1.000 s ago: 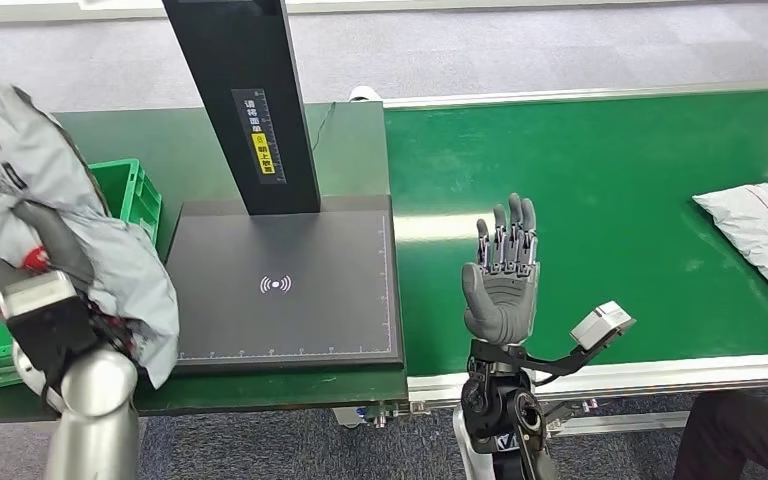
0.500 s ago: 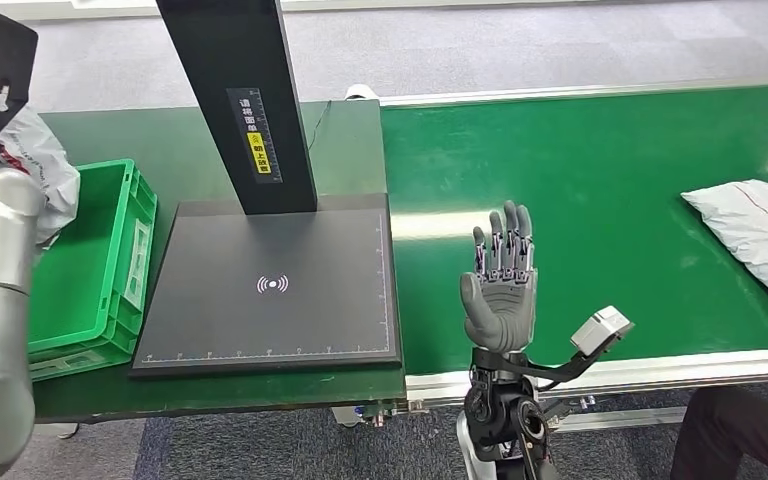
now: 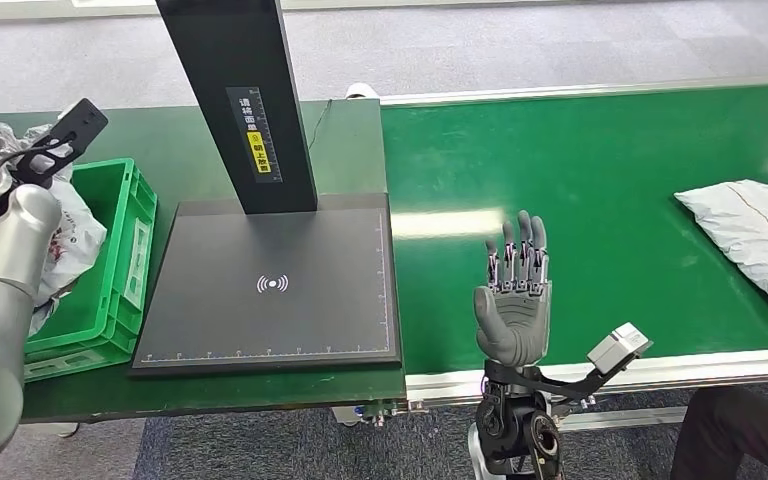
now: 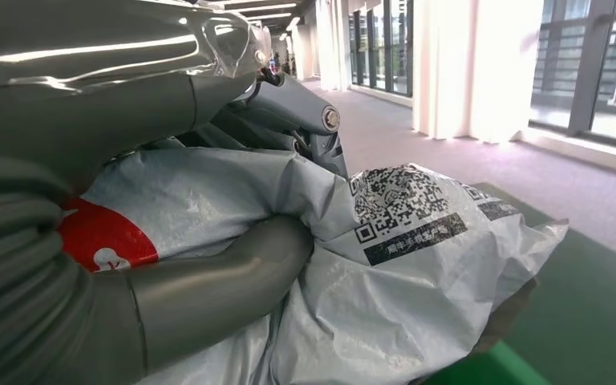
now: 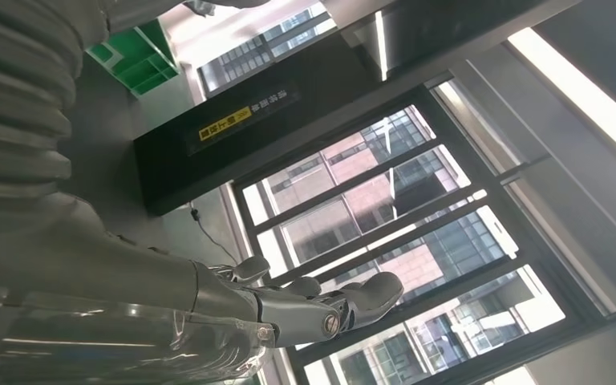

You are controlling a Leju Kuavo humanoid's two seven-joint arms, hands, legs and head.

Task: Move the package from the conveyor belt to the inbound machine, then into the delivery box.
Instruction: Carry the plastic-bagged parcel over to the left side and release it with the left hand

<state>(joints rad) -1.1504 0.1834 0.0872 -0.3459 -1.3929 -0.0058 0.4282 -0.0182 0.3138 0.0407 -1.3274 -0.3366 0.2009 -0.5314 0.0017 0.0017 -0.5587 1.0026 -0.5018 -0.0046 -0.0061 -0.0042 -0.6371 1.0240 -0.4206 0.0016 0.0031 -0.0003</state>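
Left hand [image 4: 168,265] is wrapped round the bag [image 4: 385,265]: thumb across the front, fingers [image 4: 297,108] over the back, film bunched between them. In the head view the bag [image 3: 65,235] hangs at the far left, over the outer wall of the green box [image 3: 120,250], behind the left arm; can't tell whether it's touching the rim. Bag is a grey poly mailer with a QR label and a red mark. It creases deeply under the thumb, so I'd judge it soft, light, contents loose or squashy. Glossy film, so likely slippery; a wraparound hold on the bulk looks safer than pinching an edge or a corner, and there's nothing stiff to grab anyway. It will sag and swing, so expect the low end to drag on the box wall. Box interior, as far as visible, shows bare green floor; the near-left part is hidden by the arm. Right hand [image 3: 512,300] is held up over the near edge of the belt [image 3: 600,170], palm up, fingers straight and apart, holding nothing. Scanner pad [image 3: 275,285] between box and belt has nothing on it. A second bag [image 3: 750,235] lies flat on the belt at far right, well apart from the right hand; same soft mailer type by the look, so same handling.
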